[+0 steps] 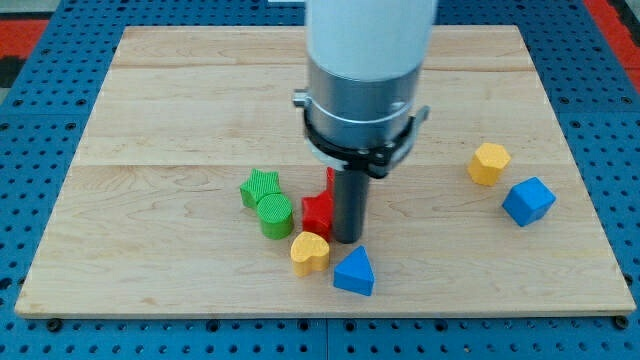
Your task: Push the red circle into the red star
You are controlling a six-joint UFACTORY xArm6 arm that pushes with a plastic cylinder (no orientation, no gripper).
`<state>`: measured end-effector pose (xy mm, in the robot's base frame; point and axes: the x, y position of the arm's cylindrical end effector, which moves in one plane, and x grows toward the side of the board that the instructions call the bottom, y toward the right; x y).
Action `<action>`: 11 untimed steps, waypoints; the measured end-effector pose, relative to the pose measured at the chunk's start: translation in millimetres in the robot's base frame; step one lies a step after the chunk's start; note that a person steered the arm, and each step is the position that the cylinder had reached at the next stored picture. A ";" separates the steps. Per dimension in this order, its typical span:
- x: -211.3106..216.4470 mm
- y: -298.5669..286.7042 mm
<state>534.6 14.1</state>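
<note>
- Tool: the arm carries no claw, only a dark rod; it holds nothing. The tip (347, 240) rests on the wooden board (150, 100), below the board's centre.
- Task pieces: a red block (318, 213) lies touching the rod on the view's left. A further sliver of red (329, 177) shows above it beside the rod. The rod and arm housing cover much of both, so it cannot be said with confidence which is the red circle and which the red star, nor whether they already touch.
- Step in hand, as judged: the closing push, with the tip against the red pieces.
- Next move, as judged: a short, steady shove that closes any gap left between the two reds.
- Obstructions: a green cylinder (275, 216) and green star (260, 187) sit just left of the red block; a yellow heart (309, 253) and blue triangle (354, 272) lie just below. A leftward or downward push risks disturbing them.
- Well apart, at the view's right: a yellow hexagon (489, 163) and a blue block (527, 201).
</note>
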 end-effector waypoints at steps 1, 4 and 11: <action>-23.8 -32.0; -48.0 -27.6; -68.6 72.5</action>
